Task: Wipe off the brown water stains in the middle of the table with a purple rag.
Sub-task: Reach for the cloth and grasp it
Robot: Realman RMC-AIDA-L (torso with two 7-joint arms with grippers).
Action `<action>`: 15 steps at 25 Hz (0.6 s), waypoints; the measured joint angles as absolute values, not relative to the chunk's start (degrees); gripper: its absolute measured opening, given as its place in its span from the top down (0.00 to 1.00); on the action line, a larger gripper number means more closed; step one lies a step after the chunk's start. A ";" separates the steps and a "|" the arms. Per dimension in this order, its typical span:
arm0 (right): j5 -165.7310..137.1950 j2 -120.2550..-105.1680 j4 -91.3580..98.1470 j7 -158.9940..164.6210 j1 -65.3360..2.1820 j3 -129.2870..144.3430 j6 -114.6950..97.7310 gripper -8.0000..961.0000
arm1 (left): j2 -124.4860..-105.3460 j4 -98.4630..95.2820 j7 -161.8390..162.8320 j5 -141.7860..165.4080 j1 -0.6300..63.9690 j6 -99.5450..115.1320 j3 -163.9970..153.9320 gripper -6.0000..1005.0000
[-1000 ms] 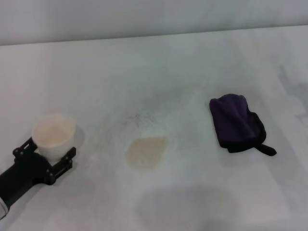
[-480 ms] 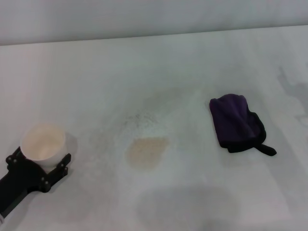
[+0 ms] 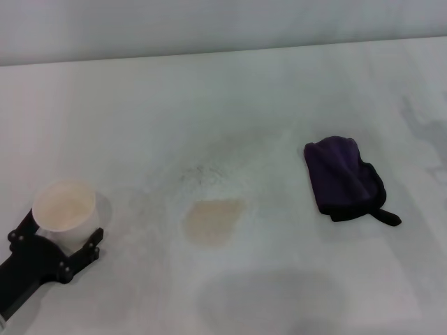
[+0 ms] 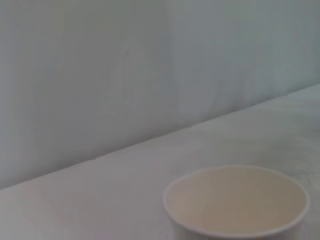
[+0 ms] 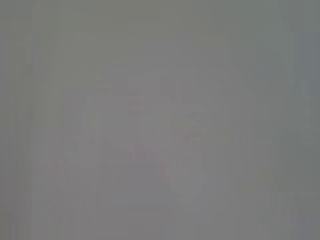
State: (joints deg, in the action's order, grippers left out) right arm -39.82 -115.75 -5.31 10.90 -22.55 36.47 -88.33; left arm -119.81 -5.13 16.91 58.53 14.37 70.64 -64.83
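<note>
The brown water stains (image 3: 213, 220) form a pale tan patch in the middle of the white table (image 3: 230, 118). The purple rag (image 3: 343, 178) lies bunched to the right of the patch, its black loop pointing toward the near right. My left gripper (image 3: 59, 236) is at the near left, well left of the patch, open around a white paper cup (image 3: 64, 209) with a tan inside. The cup also shows in the left wrist view (image 4: 235, 205). My right gripper is out of view, and the right wrist view shows only blank grey.
The table's far edge (image 3: 223, 52) meets a plain grey wall. Faint grey smudges (image 3: 419, 118) mark the tabletop at the far right. A soft shadow (image 3: 272, 300) lies on the table near the front edge, below the patch.
My left gripper has carried the paper cup toward the near left, away from the patch, and has hardly moved in the last half second. The rag and the patch have not moved.
</note>
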 joint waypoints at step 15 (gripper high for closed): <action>-39.81 -115.75 -5.18 10.89 -22.68 36.47 -88.02 0.12 | -119.88 -1.15 10.06 52.75 10.25 77.53 -64.90 0.11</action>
